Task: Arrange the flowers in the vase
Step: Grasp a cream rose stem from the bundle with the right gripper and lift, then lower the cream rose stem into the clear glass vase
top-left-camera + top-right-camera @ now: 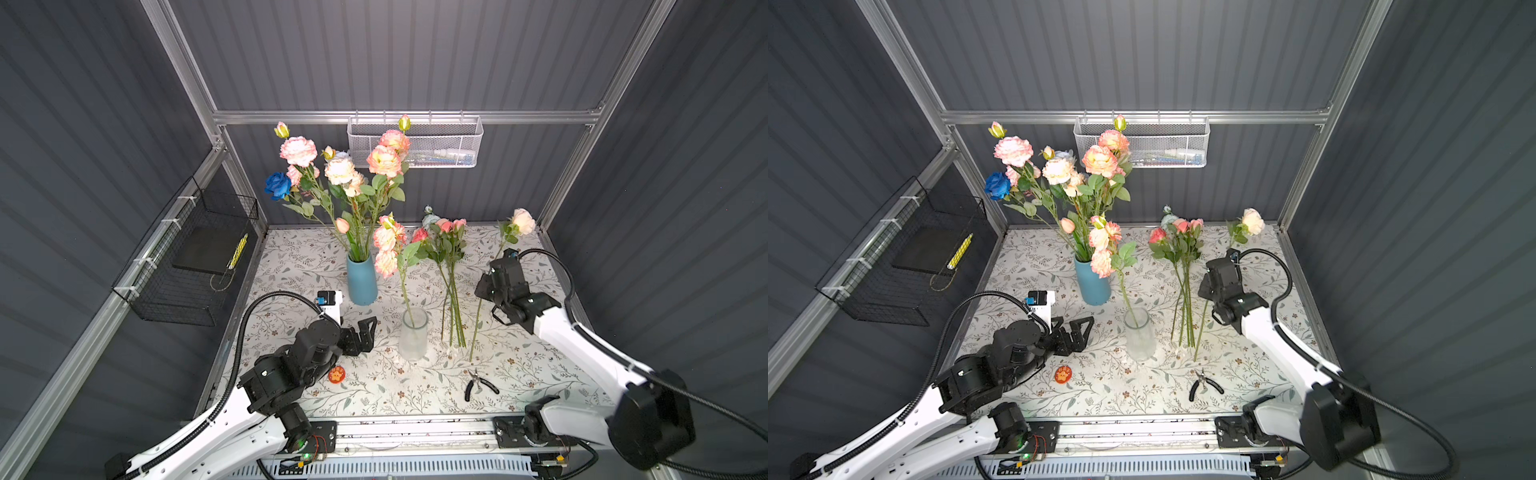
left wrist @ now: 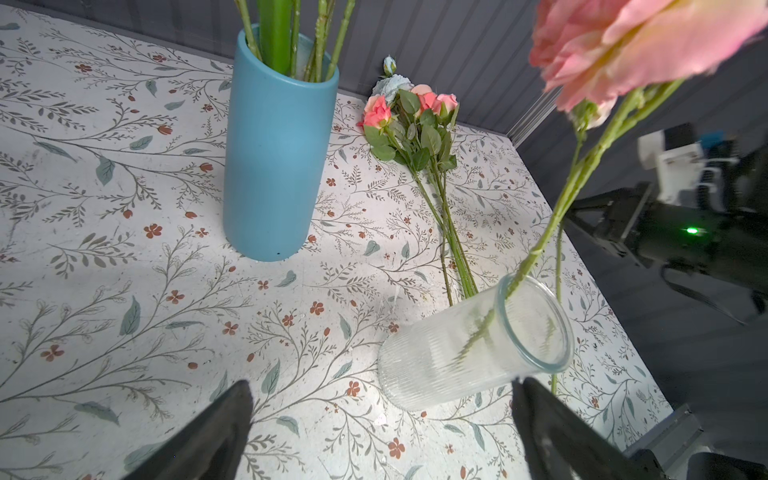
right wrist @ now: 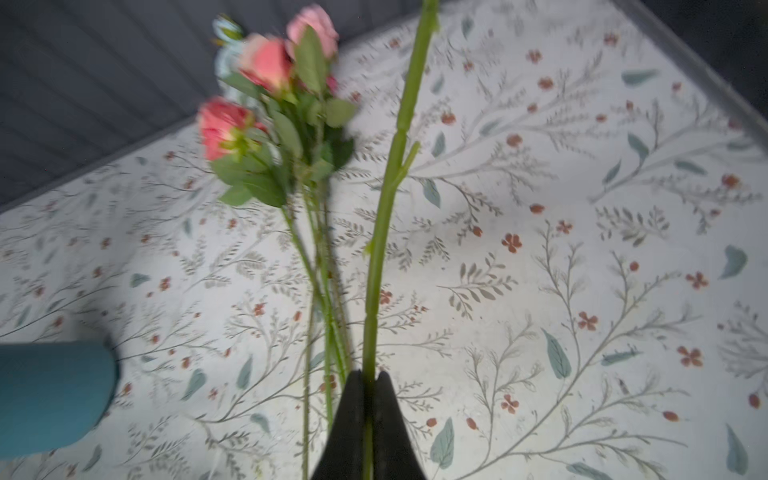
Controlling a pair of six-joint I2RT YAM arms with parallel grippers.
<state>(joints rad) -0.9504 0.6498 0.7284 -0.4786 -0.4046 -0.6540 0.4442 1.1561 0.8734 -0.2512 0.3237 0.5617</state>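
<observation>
Right pincer [image 3: 368,376] clamped on flower stem [image 3: 386,199], left pincer [image 2: 382,388] spread wide near glass vase [image 2: 449,357]

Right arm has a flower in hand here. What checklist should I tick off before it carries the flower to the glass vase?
1. Right end effector shut on the cream rose by its stem: ok.
2. Left end effector open, holding nothing: ok.
3. Glass vase upright, with only one peony stem in it and room at the mouth: ok.
4. Lower end of the cream rose's stem lifted off the table: cannot tell.
5. Pliers lying toward the front, off the way to the glass vase: ok.
</observation>
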